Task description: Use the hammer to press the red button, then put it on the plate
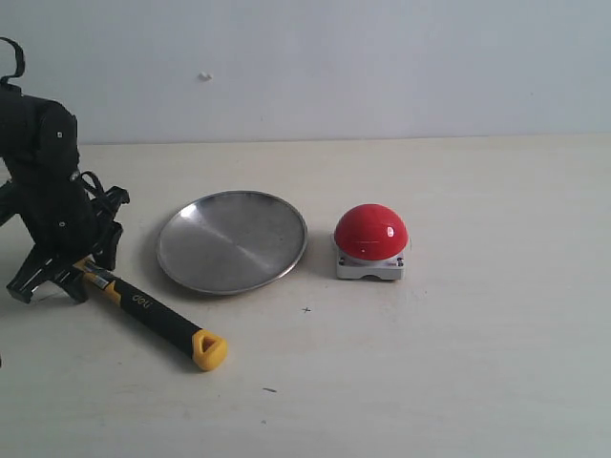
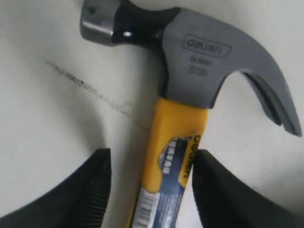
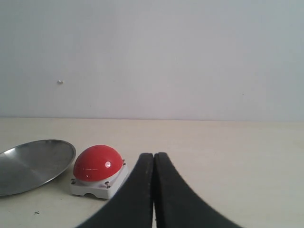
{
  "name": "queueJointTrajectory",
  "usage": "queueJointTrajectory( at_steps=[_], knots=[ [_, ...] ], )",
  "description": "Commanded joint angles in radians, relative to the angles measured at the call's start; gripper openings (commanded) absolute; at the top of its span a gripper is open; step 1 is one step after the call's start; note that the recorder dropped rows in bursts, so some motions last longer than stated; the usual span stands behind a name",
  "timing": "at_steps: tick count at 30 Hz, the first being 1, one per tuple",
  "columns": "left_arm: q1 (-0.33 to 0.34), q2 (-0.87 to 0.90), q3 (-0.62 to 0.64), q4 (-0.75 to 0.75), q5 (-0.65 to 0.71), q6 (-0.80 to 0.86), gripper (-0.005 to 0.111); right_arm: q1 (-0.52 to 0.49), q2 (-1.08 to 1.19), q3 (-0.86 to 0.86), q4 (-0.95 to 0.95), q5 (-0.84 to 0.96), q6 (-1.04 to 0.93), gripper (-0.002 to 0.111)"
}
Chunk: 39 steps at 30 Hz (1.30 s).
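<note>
The hammer (image 1: pixel 153 315) lies flat on the table at the left, its yellow end toward the front and its head under my left arm. In the left wrist view its steel head (image 2: pixel 204 61) and yellow neck show close up. My left gripper (image 1: pixel 59 272) (image 2: pixel 152 156) is open and straddles the neck: one finger is right against it, the other stands off with a gap. The silver plate (image 1: pixel 234 239) (image 3: pixel 33 164) sits in the middle with nothing in it. The red button (image 1: pixel 370 231) (image 3: pixel 97 164) stands just right of it. My right gripper (image 3: pixel 154 156) is shut on nothing, well above the table, to the right of the button.
A pale wall runs along the table's far edge. Faint dark scuff marks (image 2: pixel 85 88) cross the tabletop beside the hammer head. The right arm does not show in the exterior view.
</note>
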Motion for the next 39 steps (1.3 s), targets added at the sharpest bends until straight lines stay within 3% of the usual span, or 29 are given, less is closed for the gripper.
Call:
queueJointTrajectory(
  at_steps=[1,18,22,27,39],
  knots=[
    [0.002,0.023,0.005,-0.003,-0.023,-0.003,0.051,-0.006,-0.005,0.004,0.003,0.002,0.001,0.000],
    [0.061,0.026,0.005,-0.009,-0.010,0.023,0.051,-0.006,-0.005,0.004,0.003,0.002,-0.001,0.000],
    [0.061,0.026,0.005,-0.009,-0.015,0.044,0.037,-0.006,-0.005,0.004,0.003,0.002,-0.001,0.000],
    [0.061,0.026,0.005,-0.009,-0.040,0.073,0.000,-0.006,-0.005,0.004,0.003,0.002,0.001,0.000],
    [0.059,-0.001,0.005,-0.011,0.031,0.220,0.000,-0.006,-0.005,0.004,0.003,0.002,-0.001,0.000]
  ],
)
